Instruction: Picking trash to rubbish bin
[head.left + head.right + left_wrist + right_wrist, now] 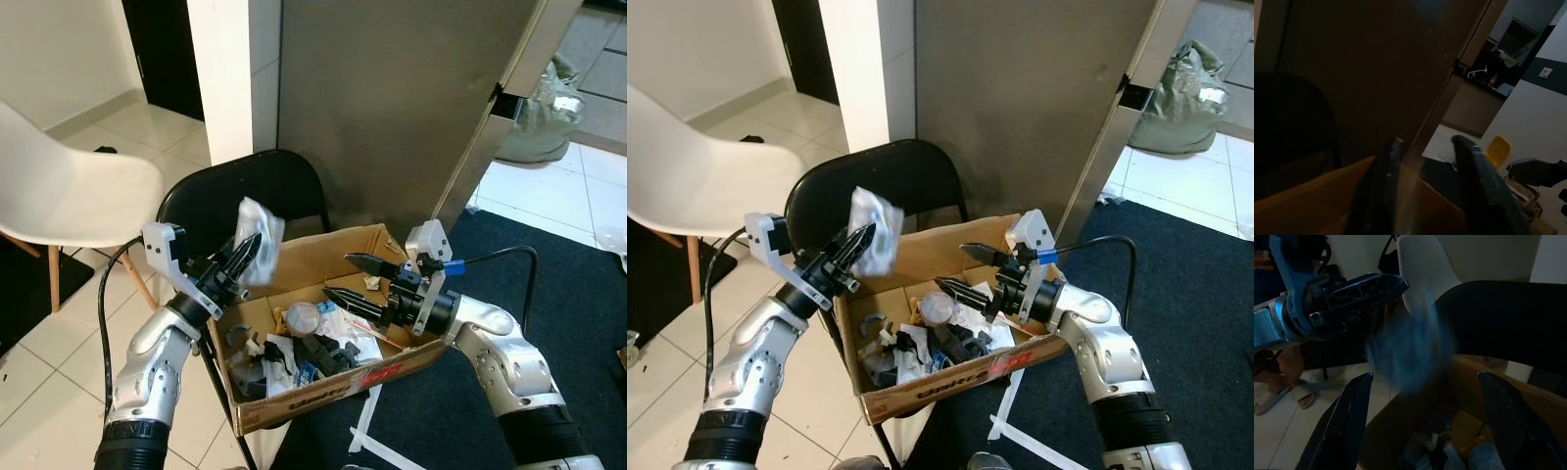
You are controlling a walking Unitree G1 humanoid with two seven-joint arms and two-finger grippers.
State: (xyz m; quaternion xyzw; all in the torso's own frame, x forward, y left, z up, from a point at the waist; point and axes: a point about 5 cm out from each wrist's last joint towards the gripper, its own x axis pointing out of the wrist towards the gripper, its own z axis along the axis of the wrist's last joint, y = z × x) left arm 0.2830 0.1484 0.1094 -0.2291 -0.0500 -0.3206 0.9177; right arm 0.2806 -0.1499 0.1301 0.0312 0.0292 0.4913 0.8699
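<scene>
We see both eye views evenly lit and sharp, with daylight bright on the white floor tiles (549,196) at the upper right and a soft shadow under the white chair (69,191). The left wrist view is very dim, its black fingers (1479,186) close up and out of focus. The right wrist view is dim too, and the wrapper (1410,352) there is a bluish smear of motion blur.
</scene>
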